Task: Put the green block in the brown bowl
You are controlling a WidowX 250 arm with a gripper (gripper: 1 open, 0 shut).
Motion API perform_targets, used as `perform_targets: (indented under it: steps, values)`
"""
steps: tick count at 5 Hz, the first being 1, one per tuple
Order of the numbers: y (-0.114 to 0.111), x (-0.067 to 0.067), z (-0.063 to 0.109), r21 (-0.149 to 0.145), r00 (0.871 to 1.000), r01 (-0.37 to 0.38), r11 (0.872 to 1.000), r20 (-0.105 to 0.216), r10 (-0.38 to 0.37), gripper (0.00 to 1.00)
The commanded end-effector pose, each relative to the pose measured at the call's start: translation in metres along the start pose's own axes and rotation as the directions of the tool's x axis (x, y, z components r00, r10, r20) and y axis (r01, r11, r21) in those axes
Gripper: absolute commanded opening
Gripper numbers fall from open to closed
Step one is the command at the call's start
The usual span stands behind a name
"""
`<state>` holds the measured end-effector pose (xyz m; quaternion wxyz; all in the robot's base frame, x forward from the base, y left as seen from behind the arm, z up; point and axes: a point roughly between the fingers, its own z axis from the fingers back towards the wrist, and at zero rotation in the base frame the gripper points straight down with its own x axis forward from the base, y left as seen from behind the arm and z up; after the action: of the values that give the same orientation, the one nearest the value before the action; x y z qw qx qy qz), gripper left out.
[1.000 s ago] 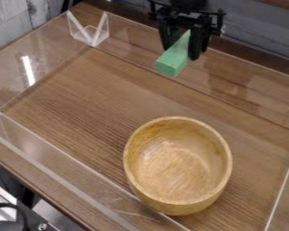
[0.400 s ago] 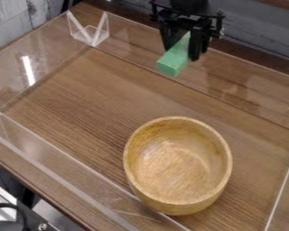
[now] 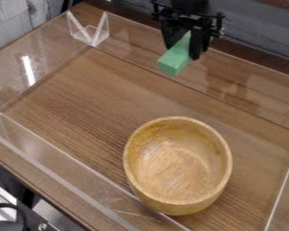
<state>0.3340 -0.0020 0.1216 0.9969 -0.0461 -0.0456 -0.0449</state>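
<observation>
The green block hangs tilted at the back of the wooden table, its upper end between the black fingers of my gripper. The gripper points down and is shut on the block, which looks lifted off the tabletop. The brown bowl stands upright with nothing in it at the front right, well in front of the gripper and apart from it.
Low clear plastic walls run around the wooden tabletop. A small clear plastic stand sits at the back left corner, to the left of the gripper.
</observation>
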Motion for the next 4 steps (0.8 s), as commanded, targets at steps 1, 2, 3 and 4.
perform_targets:
  steps: [1,2,3,4]
  values:
    - [0.005,0.011,0.017,0.009,0.997,-0.002,1.0,0.077,0.002,0.0]
    - [-0.017,-0.022,0.018,-0.004,0.998,0.031,1.0,0.058,-0.03,0.0]
    - [-0.049,-0.056,0.019,-0.014,0.996,0.069,0.998,0.051,-0.068,0.0]
    - [-0.093,-0.092,0.013,-0.025,0.995,0.093,0.995,0.042,-0.092,0.0]
